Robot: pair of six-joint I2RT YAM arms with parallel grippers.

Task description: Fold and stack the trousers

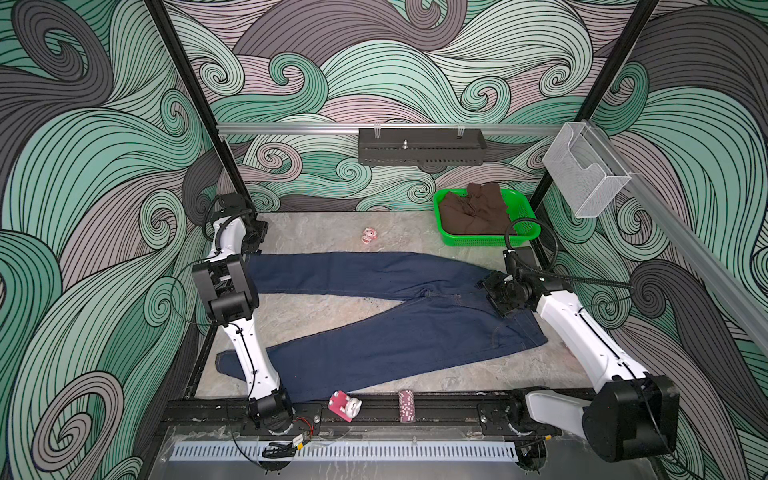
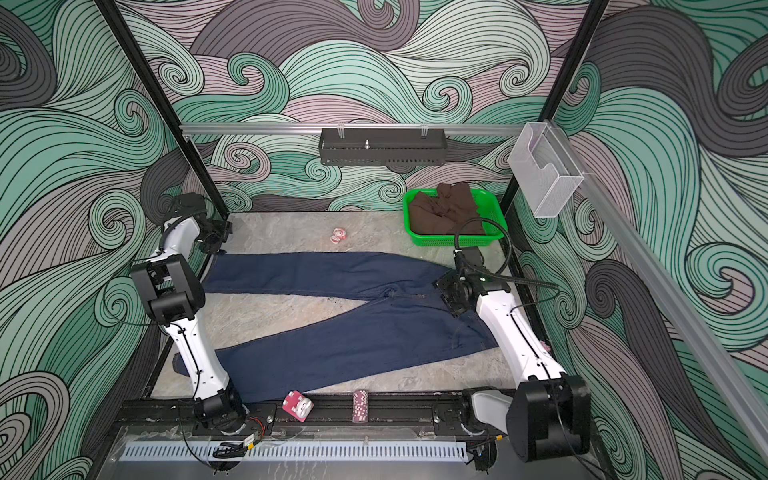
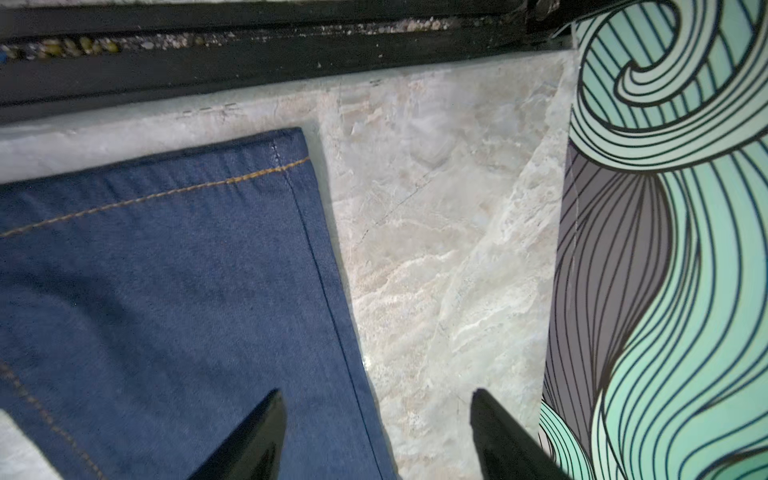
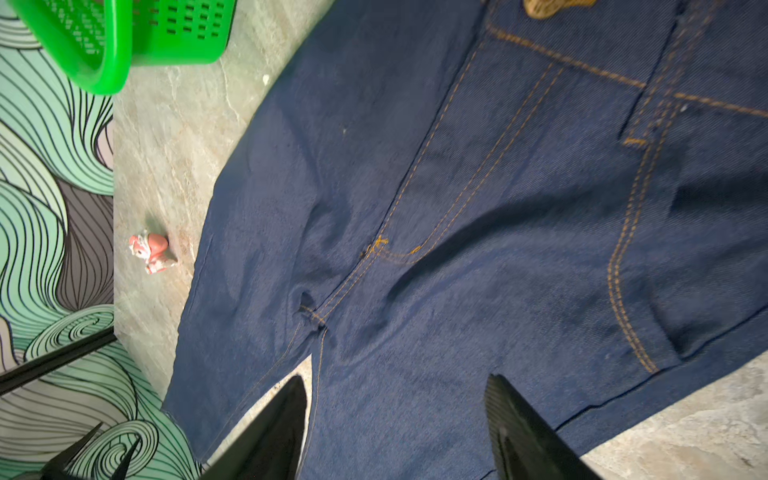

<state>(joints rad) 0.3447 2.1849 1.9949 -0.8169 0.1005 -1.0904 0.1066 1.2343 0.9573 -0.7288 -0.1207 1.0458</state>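
Note:
The trousers (image 1: 374, 328) (image 2: 345, 332) lie spread flat on the marble table (image 1: 316, 316), dark navy denim with orange stitching. The waist is at the right and the two legs splay out to the left. My left gripper (image 1: 254, 237) (image 3: 378, 395) hangs open over the far leg's hem (image 3: 166, 199); one finger is above the denim, the other above bare table. My right gripper (image 1: 492, 293) (image 4: 397, 378) is open above the crotch seam (image 4: 374, 249), with nothing between its fingers. A tan patch (image 4: 552, 6) shows at the waistband.
A green basket (image 1: 478, 240) (image 4: 174, 33) holding a brown garment (image 1: 473, 212) stands at the back right. A small red-and-white figurine (image 1: 369, 235) (image 4: 151, 249) lies behind the far leg. On the front rail sit a pink block (image 1: 344, 406) and a chip stack (image 1: 406, 405).

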